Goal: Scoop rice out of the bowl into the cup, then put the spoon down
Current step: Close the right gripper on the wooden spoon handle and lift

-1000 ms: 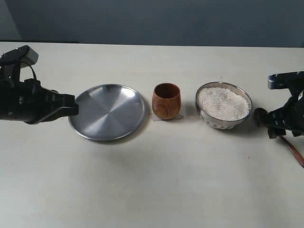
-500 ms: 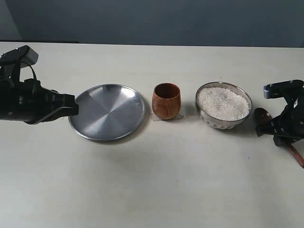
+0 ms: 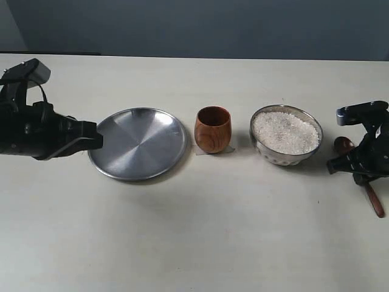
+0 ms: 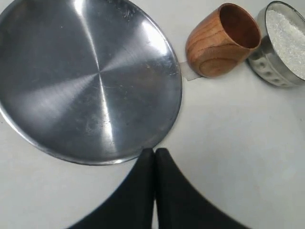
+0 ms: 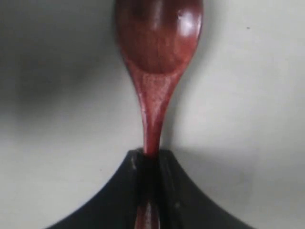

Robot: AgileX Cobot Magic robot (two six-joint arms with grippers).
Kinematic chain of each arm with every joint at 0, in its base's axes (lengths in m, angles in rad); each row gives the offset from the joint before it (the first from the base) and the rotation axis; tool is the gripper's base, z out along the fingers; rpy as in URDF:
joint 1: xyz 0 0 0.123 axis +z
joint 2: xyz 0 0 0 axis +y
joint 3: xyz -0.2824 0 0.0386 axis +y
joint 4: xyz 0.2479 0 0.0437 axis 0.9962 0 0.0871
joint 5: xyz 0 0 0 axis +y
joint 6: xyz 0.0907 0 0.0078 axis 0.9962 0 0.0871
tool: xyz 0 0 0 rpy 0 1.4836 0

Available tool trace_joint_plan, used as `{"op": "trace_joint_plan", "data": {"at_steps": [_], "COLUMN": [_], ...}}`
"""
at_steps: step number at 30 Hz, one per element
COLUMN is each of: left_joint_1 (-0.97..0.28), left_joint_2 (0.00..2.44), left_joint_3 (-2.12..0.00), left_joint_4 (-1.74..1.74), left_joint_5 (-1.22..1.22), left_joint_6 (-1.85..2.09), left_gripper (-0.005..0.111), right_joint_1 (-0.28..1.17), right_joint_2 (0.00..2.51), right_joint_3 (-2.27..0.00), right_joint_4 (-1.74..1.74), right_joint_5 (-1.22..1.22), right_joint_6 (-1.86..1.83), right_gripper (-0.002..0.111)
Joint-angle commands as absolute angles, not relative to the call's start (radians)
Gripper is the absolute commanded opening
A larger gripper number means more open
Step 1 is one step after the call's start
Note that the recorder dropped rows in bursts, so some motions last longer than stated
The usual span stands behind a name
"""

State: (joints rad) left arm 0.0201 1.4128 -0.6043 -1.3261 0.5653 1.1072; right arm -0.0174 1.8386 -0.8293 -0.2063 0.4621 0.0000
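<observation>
Clamping the spoon [image 5: 157, 43] handle in the right hand [image 5: 150, 160] near the bowl [image 3: 285, 157] of rice [image 3: 285, 131], with left hand [image 4: 154, 155] pinched together beside plate [image 4: 71, 81]

Left arm [image 3: 27, 131] is showing matte black housing, a grey block [image 3: 33, 70] and a thin black cable loop [image 3: 44, 92]. Right arm [image 3: 374, 152] is showing black with a grey bracket [image 3: 363, 111] (left gripper [image 4: 154, 152] and right gripper [image 5: 150, 155] tapering, black).

Pale table [image 3: 194, 243] — dark blue-grey wall [image 3: 194, 27] behind.
</observation>
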Motion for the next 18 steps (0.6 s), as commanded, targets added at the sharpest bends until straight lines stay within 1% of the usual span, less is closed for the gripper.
{"op": "trace_joint_plan", "data": {"at_steps": [1, 6, 18], "left_joint_1": [0.016, 0.016, 0.016], "left_joint_2": [1.414, 1.423, 1.442], "left_joint_3": [-0.608, -0.608, -0.608], "left_joint_4": [-1.336, -1.332, -1.352], "left_joint_5": [0.581, 0.577, 0.563], "left_joint_6": [1.110, 1.110, 1.110], "left_gripper": [0.000, 0.000, 0.000], "right_joint_1": [-0.023, -0.023, -0.009], "right_joint_2": [1.842, 1.809, 1.587], "right_joint_3": [-0.831, -0.833, -0.833], "right_joint_4": [-0.219, -0.209, -0.149], "right_joint_5": [0.447, 0.430, 0.465], "right_joint_6": [0.022, 0.060, 0.053], "right_gripper": [-0.001, -0.001, -0.001]}}
